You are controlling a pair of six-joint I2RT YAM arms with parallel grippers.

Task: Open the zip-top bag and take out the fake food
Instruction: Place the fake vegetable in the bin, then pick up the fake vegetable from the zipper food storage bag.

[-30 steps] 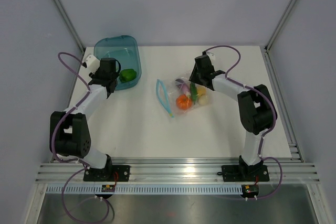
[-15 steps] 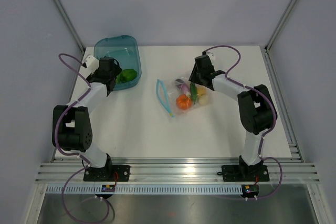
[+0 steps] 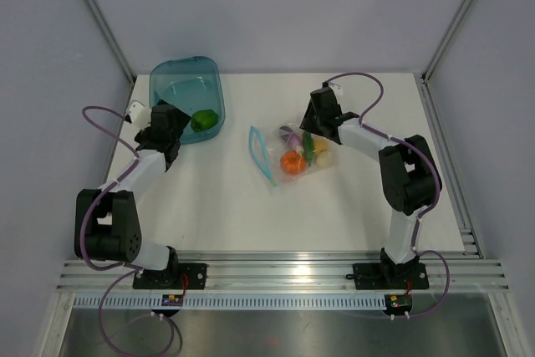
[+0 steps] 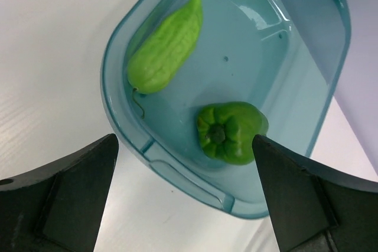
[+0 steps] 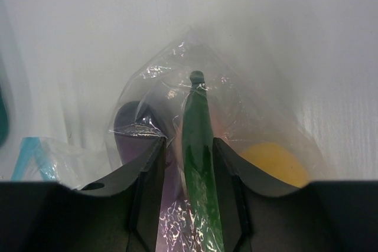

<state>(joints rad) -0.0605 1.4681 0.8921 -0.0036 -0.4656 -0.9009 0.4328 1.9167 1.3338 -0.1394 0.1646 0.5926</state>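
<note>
Left gripper hangs wide open above the teal tub, with a green pepper and a green pod lying inside. Mid-tabletop, the right gripper straddles a dark green piece through the zip-top bag. Pinching it or not? I can't tell.

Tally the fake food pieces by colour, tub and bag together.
Green: 3 (pepper and pod in the tub, dark green piece in the zip-top bag)
Orange tomato: 1
Purple eggplant: 1
Yellow lemon: 1
Whitish piece: 1
Total: 7

White table bears teal tub and zip-top bag.
</note>
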